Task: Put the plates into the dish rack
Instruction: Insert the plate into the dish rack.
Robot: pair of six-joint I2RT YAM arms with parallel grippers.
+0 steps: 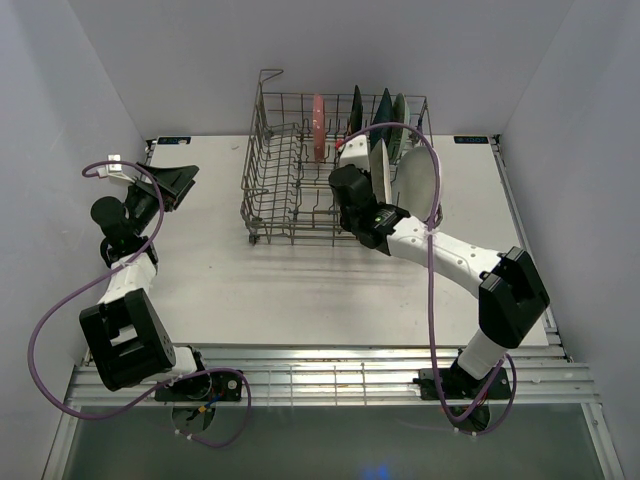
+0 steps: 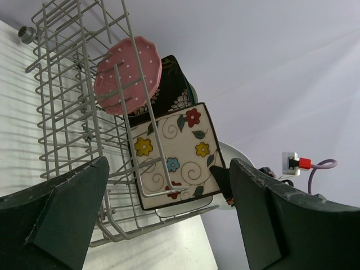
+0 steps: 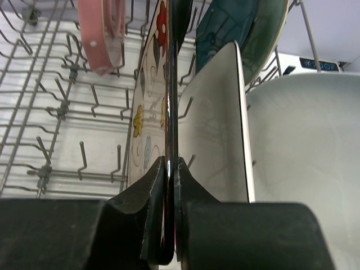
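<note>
The dish rack (image 1: 270,170) stands at the back middle of the table. Upright in it are a pink dotted round plate (image 3: 101,34), a dark patterned square plate (image 2: 171,84), a teal plate (image 3: 222,25), a mint-green plate (image 3: 270,31), a white rectangular plate (image 3: 216,124) and a white oval plate (image 3: 304,157). My right gripper (image 3: 170,163) reaches into the rack, shut on the near rim of the cream floral square plate (image 3: 147,112), which stands on edge among the tines. My left gripper (image 1: 165,185) is open and holds nothing, left of the rack.
The rack's tall wire sides (image 2: 62,112) rise around the plates. Empty tines (image 3: 62,107) fill the rack's left half. A purple cable (image 1: 432,200) loops over the right arm. White walls close the table in at the back and on both sides.
</note>
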